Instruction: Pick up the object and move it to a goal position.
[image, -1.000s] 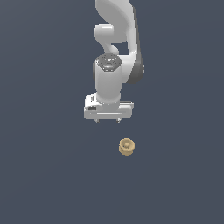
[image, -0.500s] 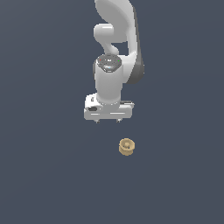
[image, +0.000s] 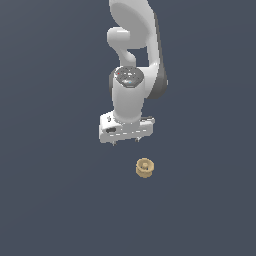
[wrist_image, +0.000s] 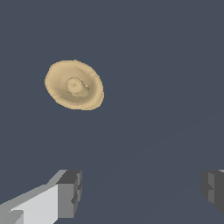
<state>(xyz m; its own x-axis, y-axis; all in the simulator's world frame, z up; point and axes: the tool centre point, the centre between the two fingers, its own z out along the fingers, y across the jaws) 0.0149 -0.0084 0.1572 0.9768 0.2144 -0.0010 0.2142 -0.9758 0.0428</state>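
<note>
The object (image: 144, 168) is a small tan-yellow round spool with a recessed top and a central knob. It lies on the dark grey floor, below and slightly to the exterior view's right of my gripper (image: 126, 142). The gripper hangs above the floor, apart from the object, pointing down. In the wrist view the object (wrist_image: 74, 85) lies ahead of the gripper (wrist_image: 142, 190), off to one side. The two grey fingertips (wrist_image: 70, 192) stand wide apart with nothing between them, so the gripper is open and empty.
The white arm (image: 135, 50) rises behind the gripper to the exterior view's top edge. The floor (image: 60, 200) is a plain dark grey surface with no other objects or edges in view.
The gripper has moved a little down and to the right, toward the object, and has begun to turn. The object has not moved.
</note>
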